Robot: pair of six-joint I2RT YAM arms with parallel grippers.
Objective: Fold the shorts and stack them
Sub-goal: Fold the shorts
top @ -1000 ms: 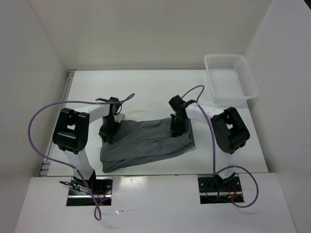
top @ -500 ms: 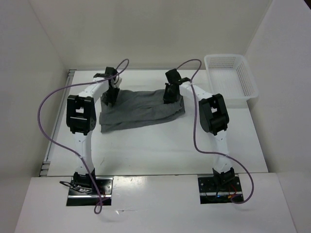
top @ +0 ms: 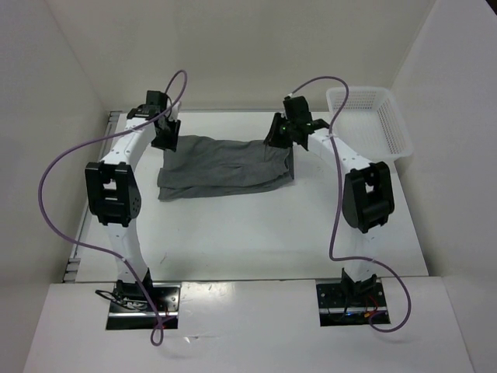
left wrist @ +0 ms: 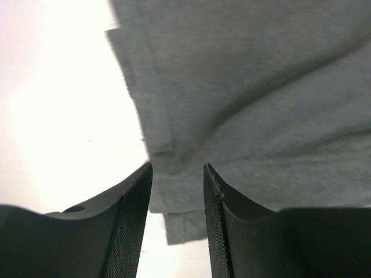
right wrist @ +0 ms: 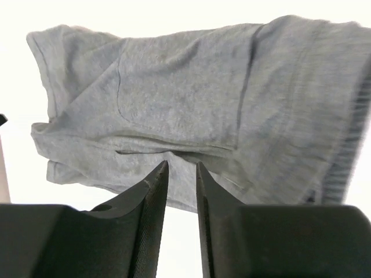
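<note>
Hovering over the one pair of shorts [top: 225, 165], which lies creased and loosely folded over on the far part of the table [top: 256, 233], are my two grippers; my left gripper [top: 165, 140] is at its far left corner, fingers slightly parted, holding nothing; my right gripper [top: 278, 136] is at the far right corner, likewise narrowly parted and empty; one white basket [top: 396, 138] stands at the table's far right.

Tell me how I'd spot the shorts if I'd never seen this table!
Find the white table and look at its far side, between the left claw and right claw. The shorts lie there. They are the only soft, dark grey thing; the basket nearby is white plastic mesh.
</note>
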